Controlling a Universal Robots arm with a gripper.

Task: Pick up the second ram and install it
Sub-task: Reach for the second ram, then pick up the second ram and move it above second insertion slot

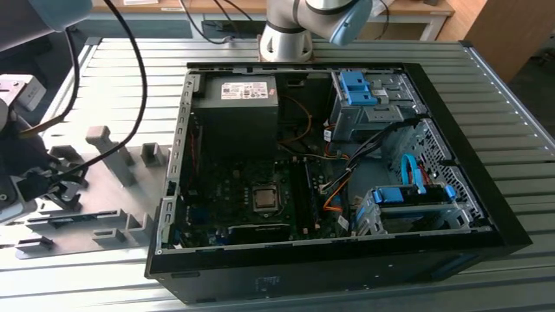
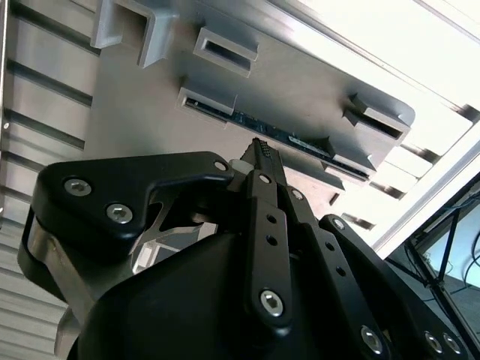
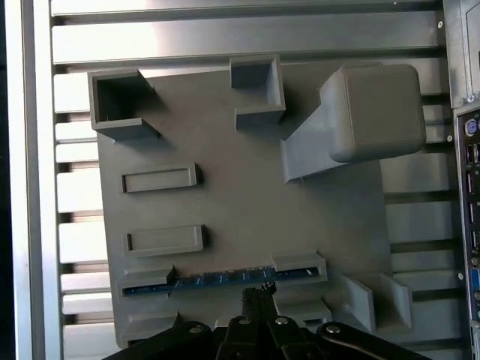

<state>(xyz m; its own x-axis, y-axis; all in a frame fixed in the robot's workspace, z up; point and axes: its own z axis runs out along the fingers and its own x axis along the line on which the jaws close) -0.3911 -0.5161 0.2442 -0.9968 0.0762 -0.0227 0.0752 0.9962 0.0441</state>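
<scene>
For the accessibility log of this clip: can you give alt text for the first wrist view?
The gripper is close to the middle of the second ram, a blue-green stick standing on edge between grey holder blocks on a grey fixture plate. The plate lies on a slatted metal table.

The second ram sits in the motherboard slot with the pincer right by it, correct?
No. The second ram sits in the grey holder tray, with the pincer right by it; the first wrist view shows this.
</scene>
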